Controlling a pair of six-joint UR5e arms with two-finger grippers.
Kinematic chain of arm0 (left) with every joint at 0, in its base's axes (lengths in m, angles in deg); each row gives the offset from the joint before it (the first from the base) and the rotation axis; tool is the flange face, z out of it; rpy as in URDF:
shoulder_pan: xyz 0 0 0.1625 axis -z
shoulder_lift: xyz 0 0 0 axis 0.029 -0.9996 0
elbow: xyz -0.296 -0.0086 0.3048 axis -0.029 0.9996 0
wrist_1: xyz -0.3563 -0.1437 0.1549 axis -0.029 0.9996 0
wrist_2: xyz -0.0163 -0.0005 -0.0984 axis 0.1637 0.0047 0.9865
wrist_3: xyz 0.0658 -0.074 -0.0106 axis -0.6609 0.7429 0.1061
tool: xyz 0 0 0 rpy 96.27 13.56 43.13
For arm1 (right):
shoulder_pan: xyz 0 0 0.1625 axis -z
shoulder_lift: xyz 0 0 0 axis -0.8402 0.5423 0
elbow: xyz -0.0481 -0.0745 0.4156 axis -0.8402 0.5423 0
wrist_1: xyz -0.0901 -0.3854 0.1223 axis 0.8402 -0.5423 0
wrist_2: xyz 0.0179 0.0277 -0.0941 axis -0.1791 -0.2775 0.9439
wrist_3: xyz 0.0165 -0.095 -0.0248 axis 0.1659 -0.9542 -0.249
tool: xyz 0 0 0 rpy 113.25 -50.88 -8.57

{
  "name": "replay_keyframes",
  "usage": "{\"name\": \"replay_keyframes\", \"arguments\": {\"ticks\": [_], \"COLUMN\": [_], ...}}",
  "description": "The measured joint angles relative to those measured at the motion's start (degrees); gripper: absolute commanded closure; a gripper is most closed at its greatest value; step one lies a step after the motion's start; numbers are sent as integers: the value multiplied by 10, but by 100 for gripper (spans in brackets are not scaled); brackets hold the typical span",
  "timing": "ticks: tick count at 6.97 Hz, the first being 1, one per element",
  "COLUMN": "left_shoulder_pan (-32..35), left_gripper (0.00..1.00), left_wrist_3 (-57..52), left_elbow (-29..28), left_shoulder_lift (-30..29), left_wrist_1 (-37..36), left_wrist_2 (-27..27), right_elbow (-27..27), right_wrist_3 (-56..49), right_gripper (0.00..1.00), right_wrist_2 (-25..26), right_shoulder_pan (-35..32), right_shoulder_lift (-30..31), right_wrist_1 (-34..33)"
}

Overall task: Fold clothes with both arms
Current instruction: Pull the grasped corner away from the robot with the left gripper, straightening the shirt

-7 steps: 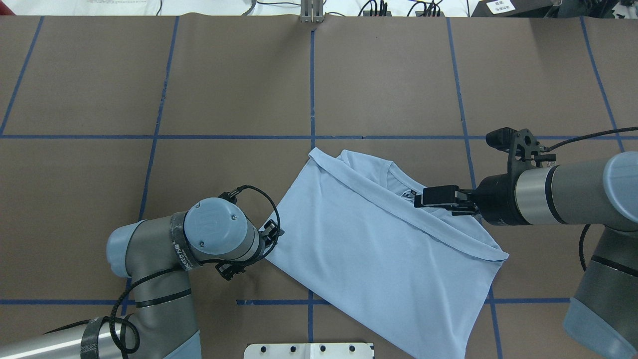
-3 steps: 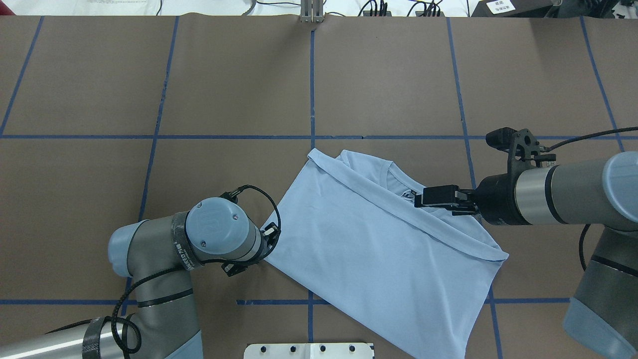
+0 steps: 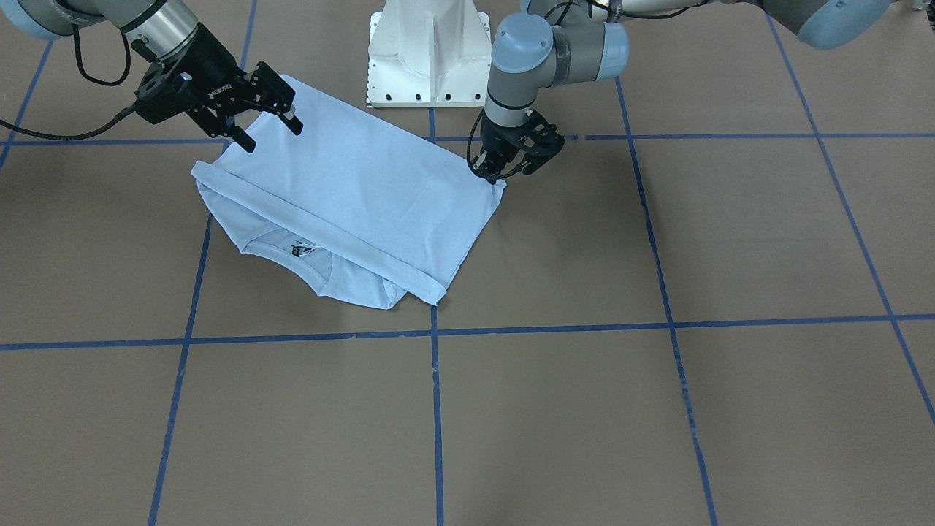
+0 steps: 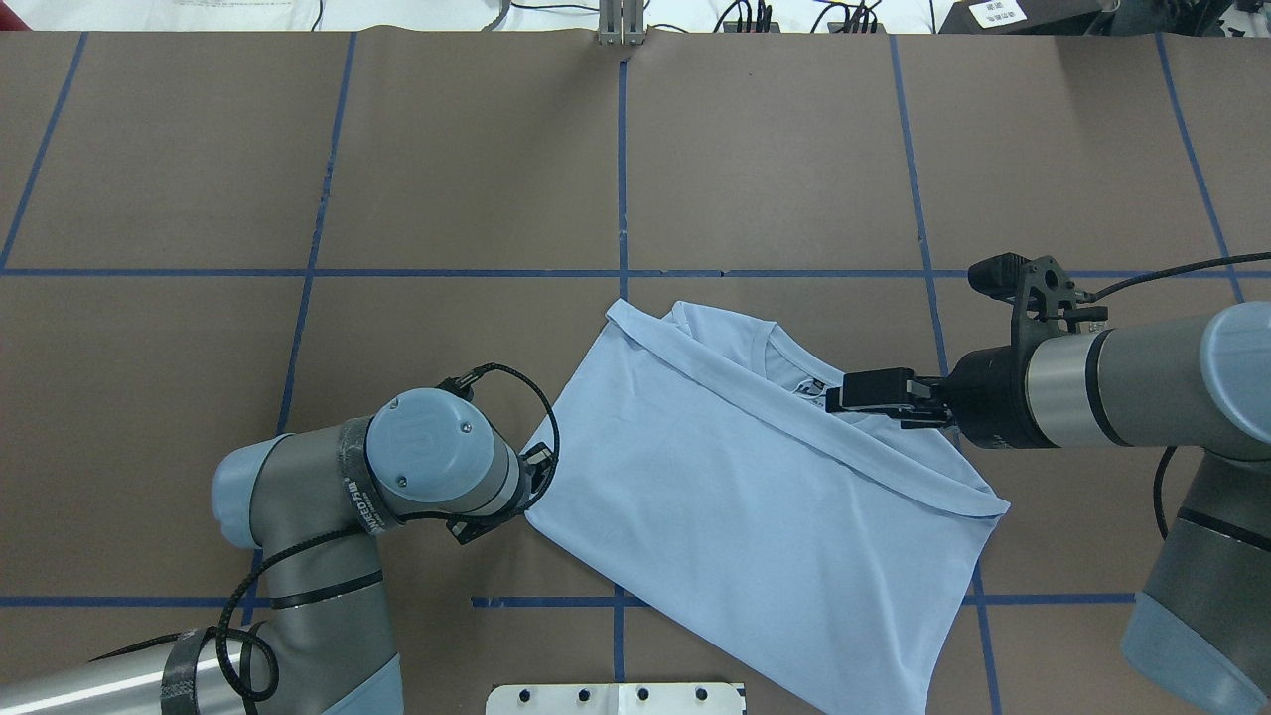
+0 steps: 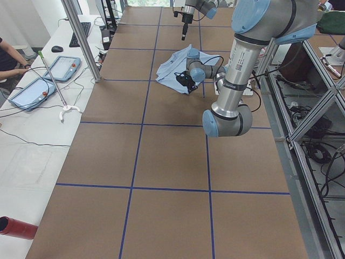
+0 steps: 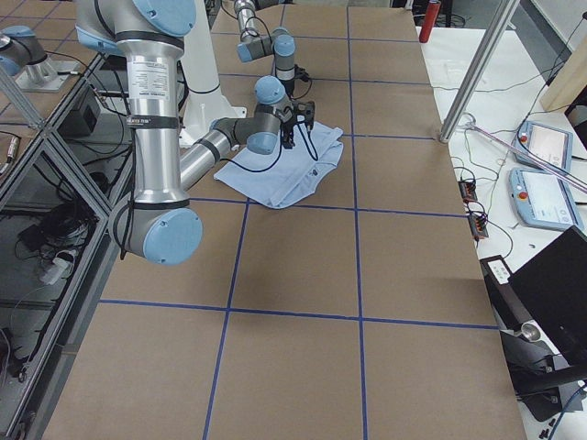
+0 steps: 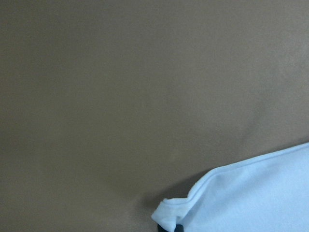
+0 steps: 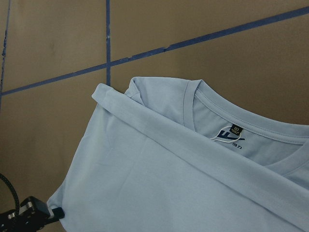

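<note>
The light blue T-shirt (image 4: pixel 755 497) lies partly folded on the brown table, with a folded band across it below the collar. Its neck label (image 3: pixel 302 250) shows, also in the right wrist view (image 8: pixel 231 135); the palm print is hidden. My left gripper (image 4: pixel 524 497) is at the shirt's left corner, shut on it. The left wrist view shows that corner (image 7: pixel 176 210) bunched at the fingers. It also shows in the front view (image 3: pixel 493 169). My right gripper (image 3: pixel 272 136) is open and empty, hovering over the shirt near the collar (image 4: pixel 836 397).
The white pedestal base (image 3: pixel 429 51) stands at the robot's edge, just behind the shirt. Blue tape lines (image 4: pixel 621 179) grid the brown table. Tablets (image 5: pixel 32 89) and cables lie on a side bench beyond the far edge.
The shirt has slid a little to the left with the left gripper on its corner. The left wrist has shifted slightly. The right arm has not moved.
</note>
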Motion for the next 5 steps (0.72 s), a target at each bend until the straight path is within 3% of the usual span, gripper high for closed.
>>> {"name": "replay_keyframes", "arguments": {"ticks": [3, 5], "left_shoulder_pan": [62, 112], "left_gripper": [100, 100], "left_wrist_3": [-36, -97], "left_elbow": [-3, -49], "left_shoulder_lift": [-1, -24], "left_wrist_1": [-1, 22], "left_wrist_2": [-3, -34], "right_elbow": [0, 0], "right_wrist_3": [0, 0], "right_gripper": [0, 0], "right_wrist_2": [-1, -1], "right_shoulder_pan": [0, 0], "right_shoulder_lift": [0, -1], "right_wrist_1": [0, 0]}}
